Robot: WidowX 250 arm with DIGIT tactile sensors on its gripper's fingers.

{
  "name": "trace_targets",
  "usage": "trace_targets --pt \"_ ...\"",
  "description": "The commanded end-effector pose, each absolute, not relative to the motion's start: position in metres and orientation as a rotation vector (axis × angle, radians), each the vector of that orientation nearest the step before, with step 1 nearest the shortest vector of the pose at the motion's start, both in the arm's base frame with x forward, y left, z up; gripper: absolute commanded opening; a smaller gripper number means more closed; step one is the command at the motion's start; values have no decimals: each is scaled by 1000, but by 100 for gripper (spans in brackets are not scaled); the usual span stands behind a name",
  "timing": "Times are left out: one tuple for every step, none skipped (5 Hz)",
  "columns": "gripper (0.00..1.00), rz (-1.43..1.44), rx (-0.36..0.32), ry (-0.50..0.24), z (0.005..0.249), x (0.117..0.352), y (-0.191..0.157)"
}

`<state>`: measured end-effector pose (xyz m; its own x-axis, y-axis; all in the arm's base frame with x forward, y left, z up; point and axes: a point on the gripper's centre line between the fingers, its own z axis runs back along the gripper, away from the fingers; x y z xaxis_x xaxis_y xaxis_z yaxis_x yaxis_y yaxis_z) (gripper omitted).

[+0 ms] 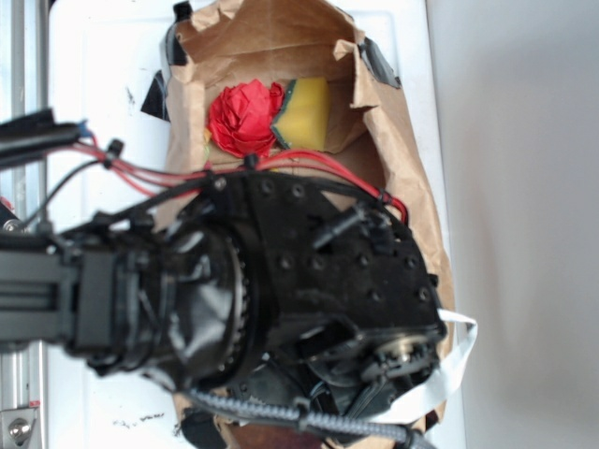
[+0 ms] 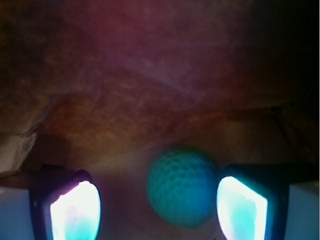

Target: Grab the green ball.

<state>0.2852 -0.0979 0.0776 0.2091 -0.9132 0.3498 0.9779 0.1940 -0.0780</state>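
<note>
In the wrist view the green ball (image 2: 183, 186), round with a dimpled surface, lies on brown paper between my two fingers. My gripper (image 2: 159, 207) is open; the ball sits nearer the right finger (image 2: 241, 207) than the left finger (image 2: 76, 212), touching neither. In the exterior view the black arm and wrist (image 1: 309, 281) reach down into the brown paper bag (image 1: 412, 178) and hide the ball and the fingers.
A red fabric flower (image 1: 245, 117) and a yellow sponge with a green edge (image 1: 304, 114) lie inside the bag at its far end. The bag's paper walls (image 2: 150, 75) rise close around the gripper. Red cables (image 1: 159, 173) run along the arm.
</note>
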Motion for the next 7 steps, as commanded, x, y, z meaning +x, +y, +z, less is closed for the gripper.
trace_targets --pt "100 -1341 -288 -290 90 288 -109" --pt "100 -1321 -287 -309 88 293 -113" --pt "100 -1325 -297 -277 74 294 -120" --pt "100 -1320 -304 -273 70 294 -123" --pt "100 -1326 -302 -263 66 297 -126" --pt "100 -1350 -271 -221 57 297 -132" --pt "100 -1358 -272 -204 53 295 -134"
